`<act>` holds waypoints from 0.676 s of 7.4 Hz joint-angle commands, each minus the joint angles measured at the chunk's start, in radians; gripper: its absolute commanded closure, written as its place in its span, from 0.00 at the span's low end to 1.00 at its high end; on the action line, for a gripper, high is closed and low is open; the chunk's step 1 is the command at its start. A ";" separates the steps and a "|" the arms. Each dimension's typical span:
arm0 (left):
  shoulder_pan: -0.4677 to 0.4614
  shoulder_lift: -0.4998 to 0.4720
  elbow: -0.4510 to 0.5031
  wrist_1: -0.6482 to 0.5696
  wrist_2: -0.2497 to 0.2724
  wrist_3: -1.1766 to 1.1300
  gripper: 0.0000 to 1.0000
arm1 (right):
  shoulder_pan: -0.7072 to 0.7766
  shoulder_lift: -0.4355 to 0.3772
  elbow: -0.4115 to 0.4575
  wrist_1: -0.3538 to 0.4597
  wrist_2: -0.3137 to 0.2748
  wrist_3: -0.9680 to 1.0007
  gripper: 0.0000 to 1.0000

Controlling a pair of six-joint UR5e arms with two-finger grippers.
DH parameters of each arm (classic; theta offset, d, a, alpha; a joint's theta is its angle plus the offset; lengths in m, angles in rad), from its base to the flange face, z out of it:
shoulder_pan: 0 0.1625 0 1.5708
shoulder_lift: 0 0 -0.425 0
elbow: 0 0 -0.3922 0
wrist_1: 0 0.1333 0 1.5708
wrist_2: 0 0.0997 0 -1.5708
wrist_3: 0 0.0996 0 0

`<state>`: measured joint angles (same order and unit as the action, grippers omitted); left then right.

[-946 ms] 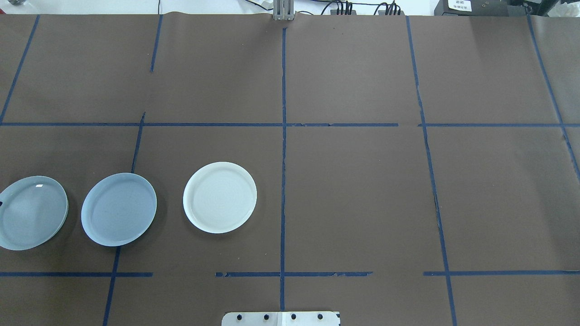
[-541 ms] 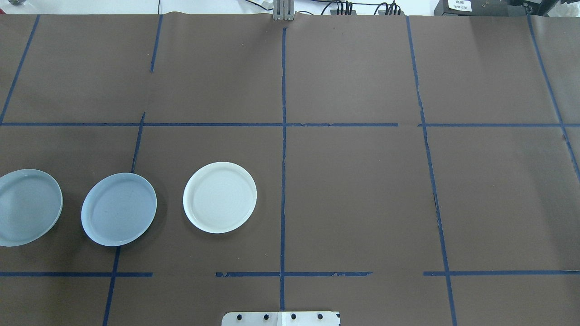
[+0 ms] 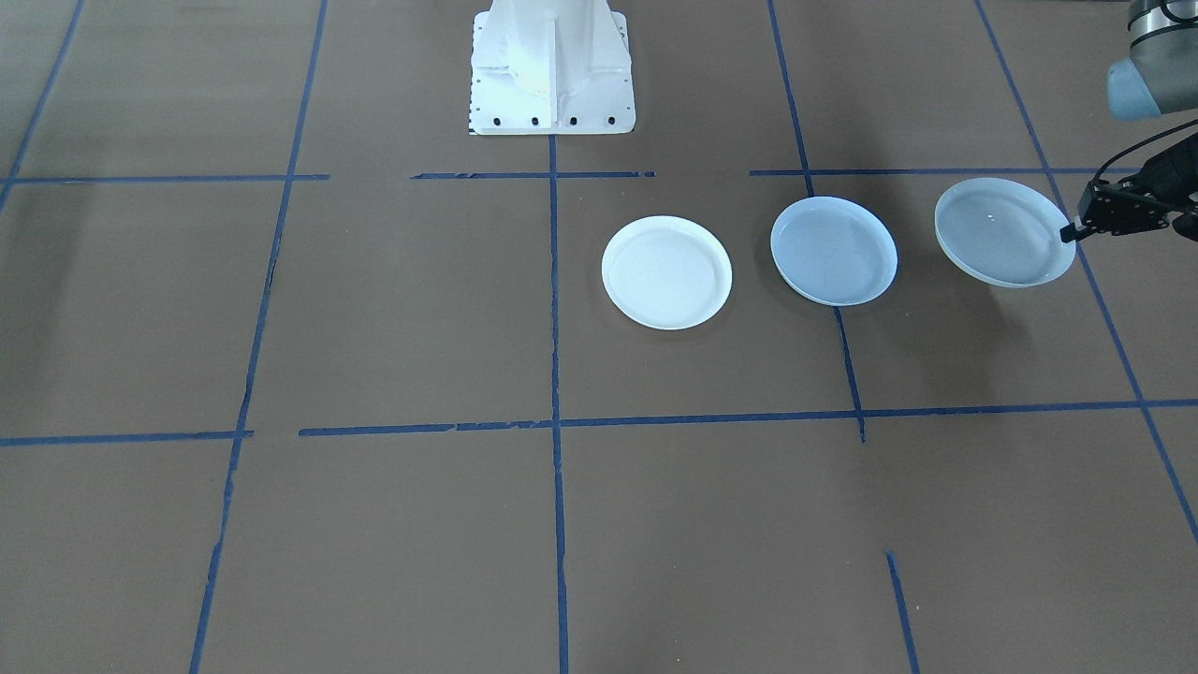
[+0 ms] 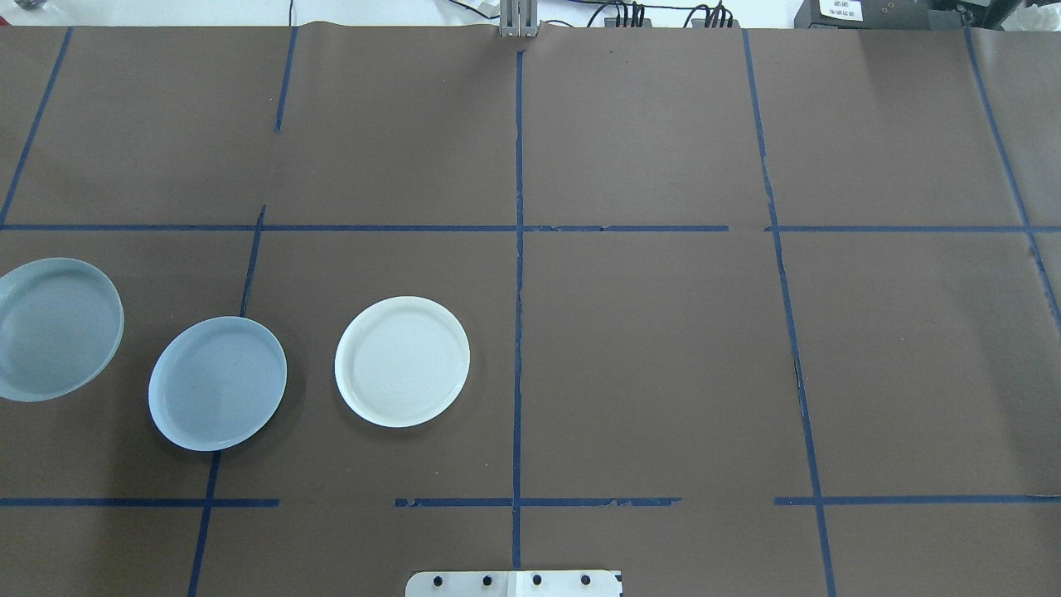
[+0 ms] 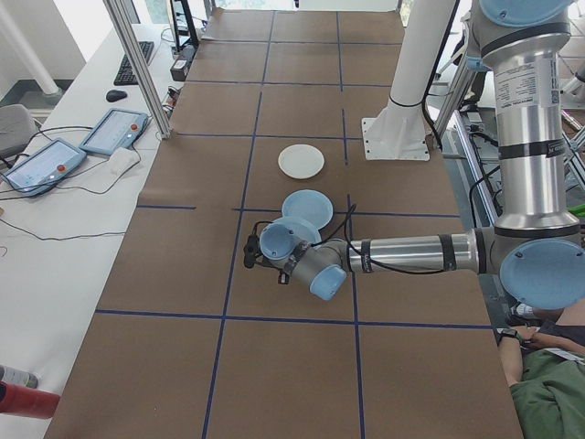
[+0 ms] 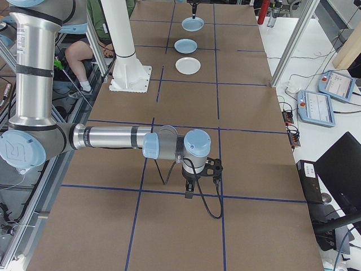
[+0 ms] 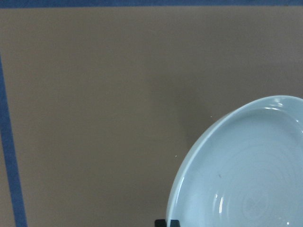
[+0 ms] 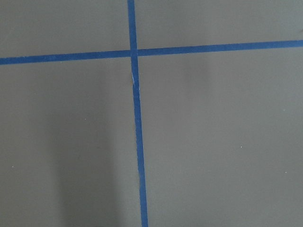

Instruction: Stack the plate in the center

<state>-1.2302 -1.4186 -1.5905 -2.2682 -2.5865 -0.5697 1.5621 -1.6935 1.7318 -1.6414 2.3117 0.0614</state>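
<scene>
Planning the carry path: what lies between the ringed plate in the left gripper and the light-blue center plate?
Nothing: in the overhead view only bare brown table separates the ringed plate from the light-blue plate.

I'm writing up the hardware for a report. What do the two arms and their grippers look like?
Both the left arm and right arm are silver metal tubes with light-blue joint caps and black bands. Each carries a small black gripper, the left gripper and right gripper, with a black cable looping from the wrist.
</scene>
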 commanded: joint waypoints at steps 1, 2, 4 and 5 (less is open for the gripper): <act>0.122 -0.010 -0.081 -0.005 0.050 -0.213 1.00 | 0.000 0.000 0.000 0.000 0.000 0.000 0.00; 0.173 -0.011 -0.083 -0.042 0.087 -0.286 1.00 | 0.000 0.000 0.000 0.000 0.000 0.000 0.00; 0.256 -0.011 -0.082 -0.170 0.107 -0.456 1.00 | 0.000 0.000 0.000 0.000 0.000 0.000 0.00; 0.303 -0.019 -0.082 -0.203 0.149 -0.529 1.00 | 0.000 0.000 0.000 0.000 0.000 0.000 0.00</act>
<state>-0.9854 -1.4315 -1.6716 -2.4158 -2.4778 -1.0010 1.5616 -1.6935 1.7319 -1.6414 2.3117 0.0614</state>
